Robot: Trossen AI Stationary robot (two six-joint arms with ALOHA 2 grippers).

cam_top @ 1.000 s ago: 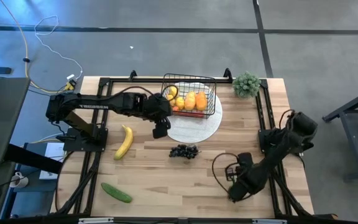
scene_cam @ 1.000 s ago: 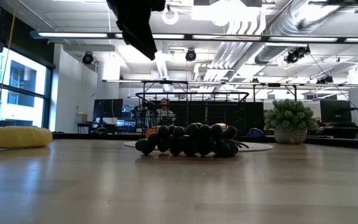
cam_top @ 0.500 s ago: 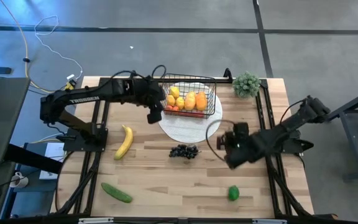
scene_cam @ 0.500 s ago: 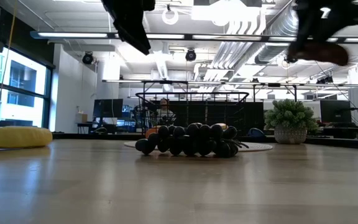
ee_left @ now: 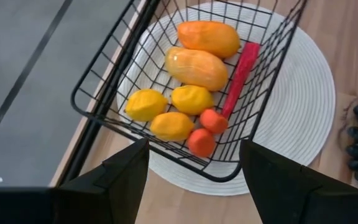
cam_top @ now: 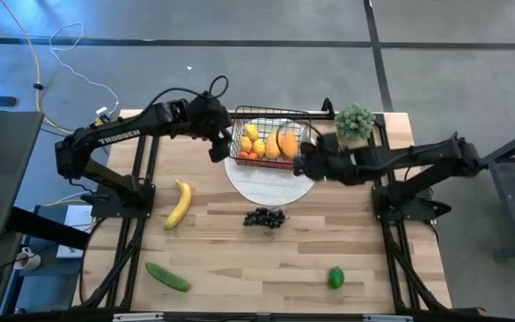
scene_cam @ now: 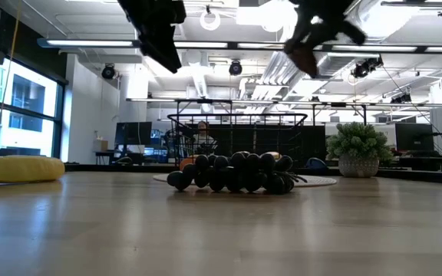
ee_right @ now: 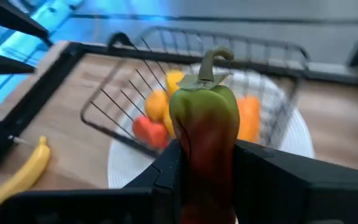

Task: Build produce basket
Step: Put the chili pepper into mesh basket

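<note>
The black wire basket (cam_top: 271, 139) stands on a round white plate (cam_top: 271, 186) and holds lemons, oranges, mangoes and a red chili (ee_left: 240, 70). My left gripper (cam_top: 219, 148) hovers open just left of the basket, above the table. My right gripper (cam_top: 304, 164) is by the basket's right side, above the plate, shut on a green-and-red pepper (ee_right: 204, 121). A banana (cam_top: 179, 204), dark grapes (cam_top: 265, 216), a cucumber (cam_top: 167, 276) and a small green fruit (cam_top: 335, 277) lie on the table. My right gripper pinches the pepper's lower body (ee_right: 205, 165) between its two fingers (ee_right: 166, 168), one on each side. The pepper's stem (ee_right: 209, 62) points away from the fingers. It is lifted clear, high above the table in the low view (scene_cam: 305, 52).
A green bushy plant (cam_top: 354, 121) stands at the far right corner, close behind the right arm. The grapes (scene_cam: 232, 173) lie just in front of the plate. Bare wood lies between the banana, cucumber and small green fruit.
My right gripper has swung from the table's near right area up and toward the far edge, reaching the basket's right side with the pepper in its hold. The small green fruit stayed near the near edge. My left gripper has moved toward the far edge, along the basket's left side.
</note>
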